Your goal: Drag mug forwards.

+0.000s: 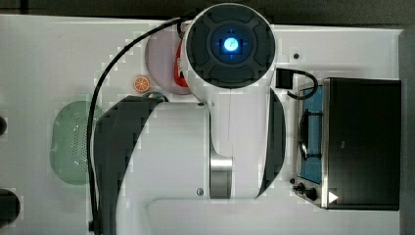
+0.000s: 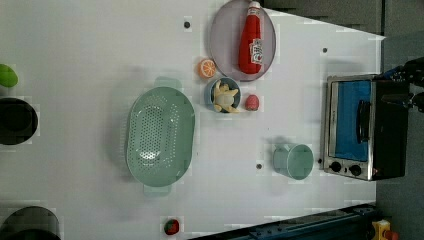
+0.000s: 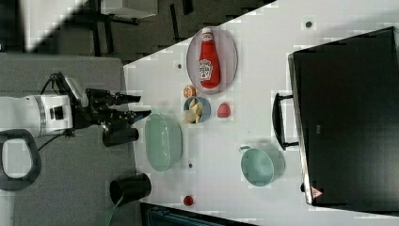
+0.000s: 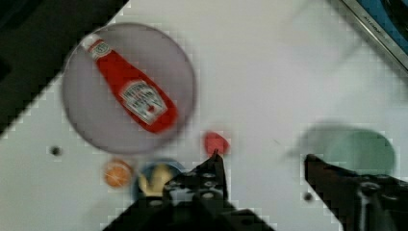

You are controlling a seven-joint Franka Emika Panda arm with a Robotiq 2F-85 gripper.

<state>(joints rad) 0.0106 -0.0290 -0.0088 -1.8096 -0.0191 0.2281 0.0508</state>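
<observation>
Hidden under the white arm in the top view: part of the round purple plate [image 1: 159, 58]. Blurred in the wrist view: small pale teal-green round mug [image 4: 362, 151], smooth, just beyond one of the parted, empty black fingers [image 4: 320, 168]. Upright on the white surface [image 2: 100, 50], beside the steel toaster oven [image 2: 357, 127].
</observation>
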